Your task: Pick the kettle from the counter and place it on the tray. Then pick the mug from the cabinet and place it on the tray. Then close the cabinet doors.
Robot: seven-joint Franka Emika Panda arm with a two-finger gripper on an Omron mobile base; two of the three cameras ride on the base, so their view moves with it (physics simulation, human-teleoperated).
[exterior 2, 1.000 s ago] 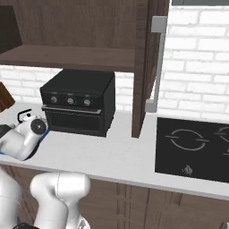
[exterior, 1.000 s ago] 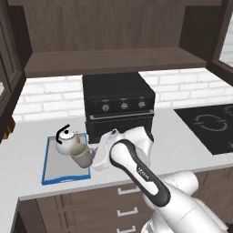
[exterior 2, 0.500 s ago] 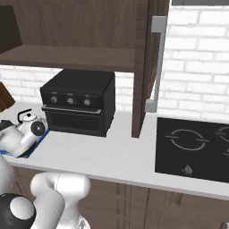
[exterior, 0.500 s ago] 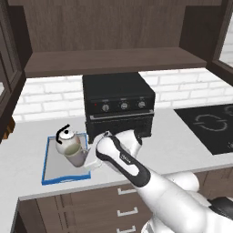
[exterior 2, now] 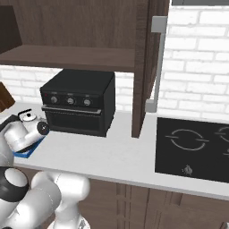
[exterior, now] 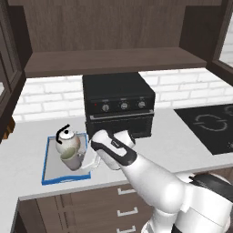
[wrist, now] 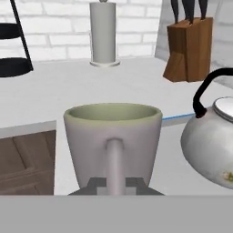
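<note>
Mug (wrist: pixel 113 136) held by its loop handle, jaws clamped tight on it, low over the blue-rimmed tray (exterior: pixel 50 173), just beside the kettle (exterior: pixel 67 143) (already on tray). Lower gently, keep it upright, release clear of kettle; cabinet doors not yet shut.

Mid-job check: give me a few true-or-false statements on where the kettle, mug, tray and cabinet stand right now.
1. The small round white kettle with the black arched handle sits on the blue-rimmed grey tray. True.
2. The pincer is shut on the handle of the pale grey-beige mug. True.
3. The mug stands on the cabinet shelf. False: it is over the tray, beside the kettle.
4. The dark brown wooden cabinet is closed. False: its inside and shelf show.
</note>
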